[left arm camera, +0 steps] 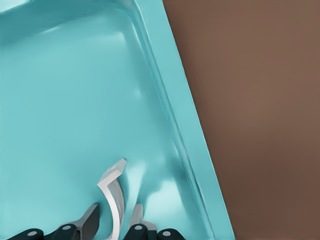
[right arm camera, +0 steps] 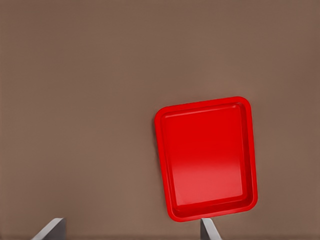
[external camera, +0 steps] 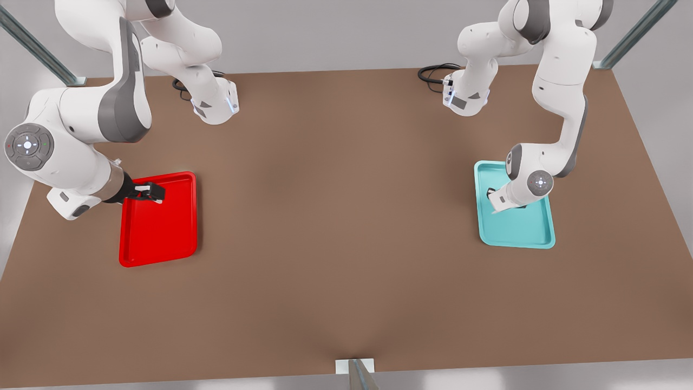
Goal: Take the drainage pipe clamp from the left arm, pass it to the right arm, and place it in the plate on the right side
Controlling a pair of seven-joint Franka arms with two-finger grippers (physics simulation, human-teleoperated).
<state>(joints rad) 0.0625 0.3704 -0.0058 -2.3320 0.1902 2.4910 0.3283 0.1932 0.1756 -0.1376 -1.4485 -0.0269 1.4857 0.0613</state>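
Left gripper [left arm camera: 115,210] low over light teal rectangular shallow plate [left arm camera: 60,100], straddling small white curved drainage pipe clamp [left arm camera: 114,197] near one long rim; you could not tell if it pinched | right gripper [right arm camera: 131,225] spread wide, waiting above bright red rectangular tray [right arm camera: 207,160] | risk: a lift with the clamp snagged could have dragged it over that rim onto the table.

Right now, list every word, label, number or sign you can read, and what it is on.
No text reads anywhere.
The round caps on the arm joints: small lit marks, too small to read.
The plate, the red tray, the drainage pipe clamp: blank.
The left gripper over the plate, the right gripper at the red tray: unmarked.
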